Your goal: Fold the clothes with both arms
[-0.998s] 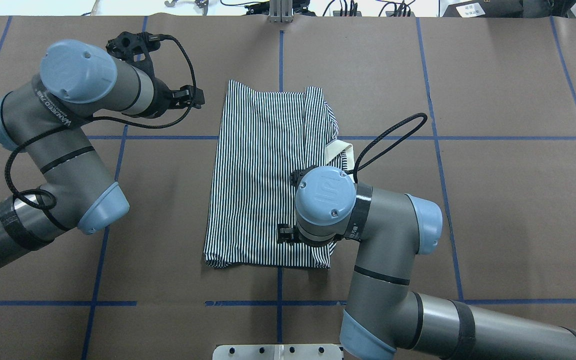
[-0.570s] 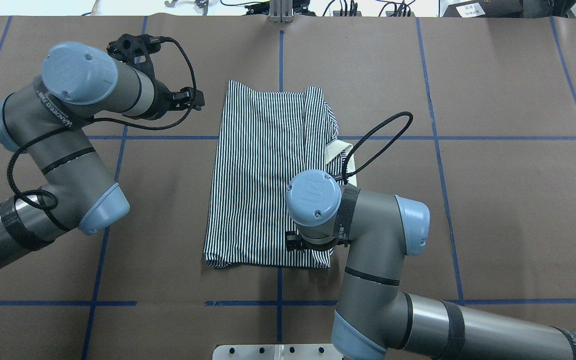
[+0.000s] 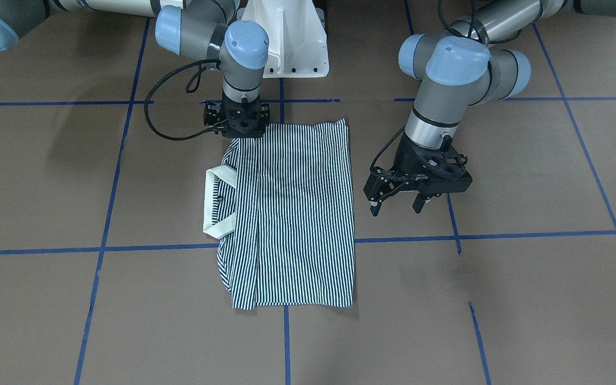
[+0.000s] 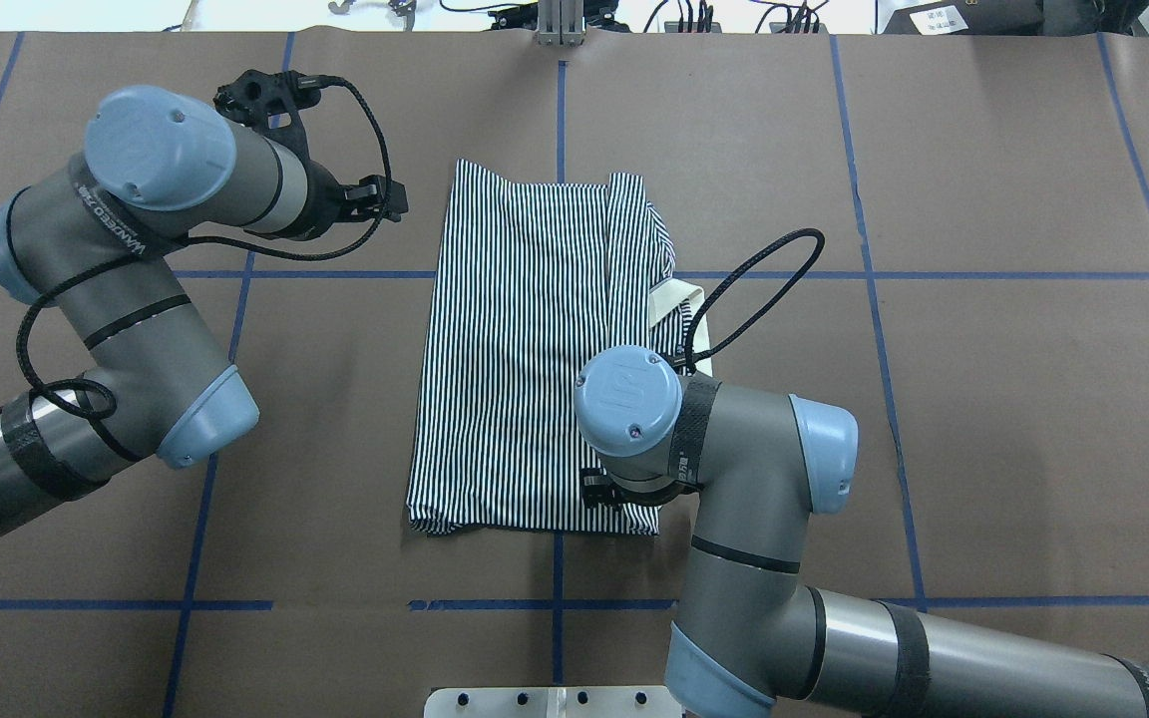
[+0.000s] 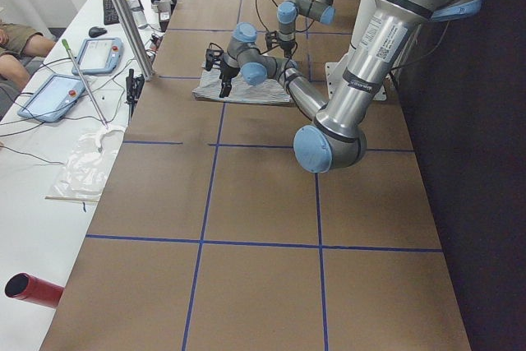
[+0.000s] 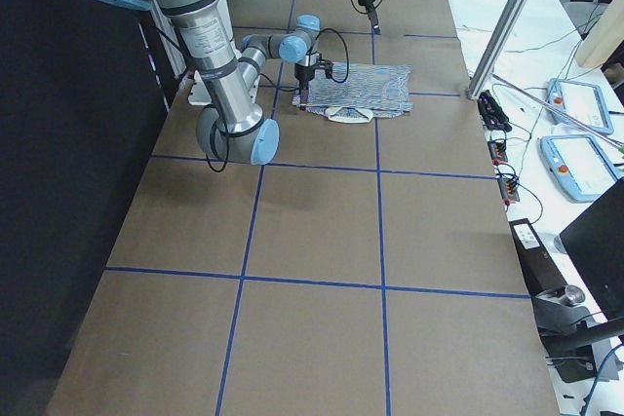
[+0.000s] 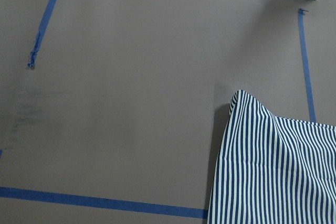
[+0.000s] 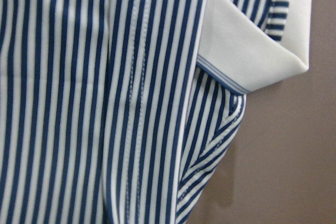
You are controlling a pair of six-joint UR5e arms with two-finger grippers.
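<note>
Striped polo shirt lies folded on the counter. The right arm covers its near-right corner; the left end effector is beside its far-left corner, apart.

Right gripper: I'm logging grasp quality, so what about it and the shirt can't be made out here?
Right gripper fingertips: covered by its own body in the front view and by the wrist overhead, so open or shut is unclear.
Shirt, near right part: under that wrist overhead.
Right wrist view: so close it shows only stripes and collar, no fingers.
Side views: shirt too small for detail.
</note>
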